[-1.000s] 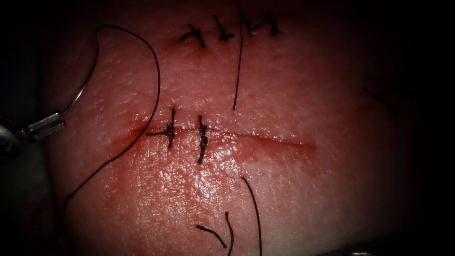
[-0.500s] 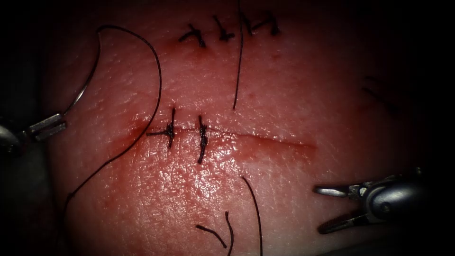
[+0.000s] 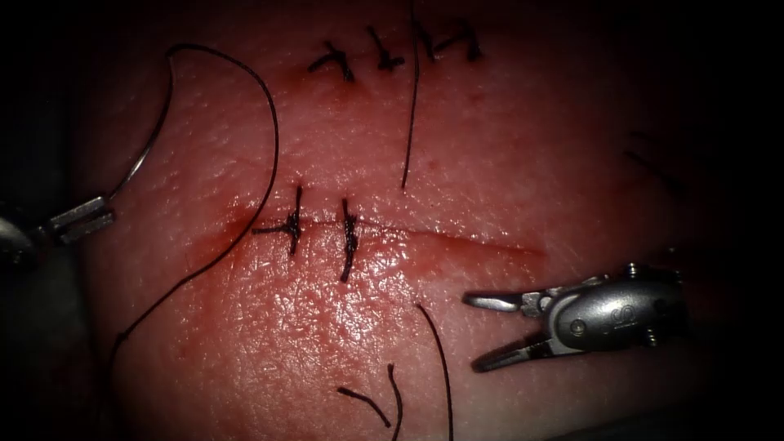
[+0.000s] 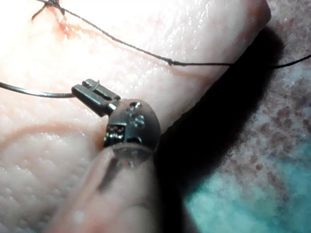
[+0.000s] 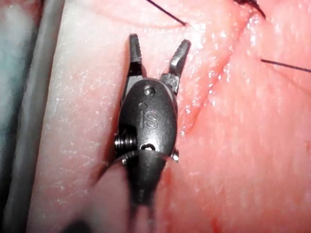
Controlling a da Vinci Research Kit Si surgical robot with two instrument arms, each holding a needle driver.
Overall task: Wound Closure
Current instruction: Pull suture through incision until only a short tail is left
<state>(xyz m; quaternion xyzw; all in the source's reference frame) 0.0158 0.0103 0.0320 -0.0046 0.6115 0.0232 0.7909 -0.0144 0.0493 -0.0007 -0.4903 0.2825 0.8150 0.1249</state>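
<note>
The tissue [image 3: 490, 163] has a cut [image 3: 457, 242] running across it, with two dark stitches [image 3: 292, 222] near its left end. Off that left end, my left tool [image 3: 82, 219] is shut on the curved needle [image 3: 147, 143] close to the end away from the thread. The needle arcs up free of the tissue. Its thread [image 3: 269, 155] loops round and trails down to the left. The left wrist view has the same shut jaws [image 4: 90, 94] on the needle [image 4: 34, 92]. My right tool [image 3: 475, 333] hovers open below the cut's right half, holding nothing; its jaws [image 5: 159, 46] are spread wide.
An older row of stitches [image 3: 384, 53] lies further back. Loose cut ends of thread lie on the tissue [image 3: 412, 106] [image 3: 437, 367] [image 3: 367, 404]. Red fluid wets the surface around the cut. A teal drape [image 4: 243, 194] lies beyond the tissue's edge.
The right tool came in from the right with its jaws open and moved left and up toward the cut. The left tool and needle stayed still.
</note>
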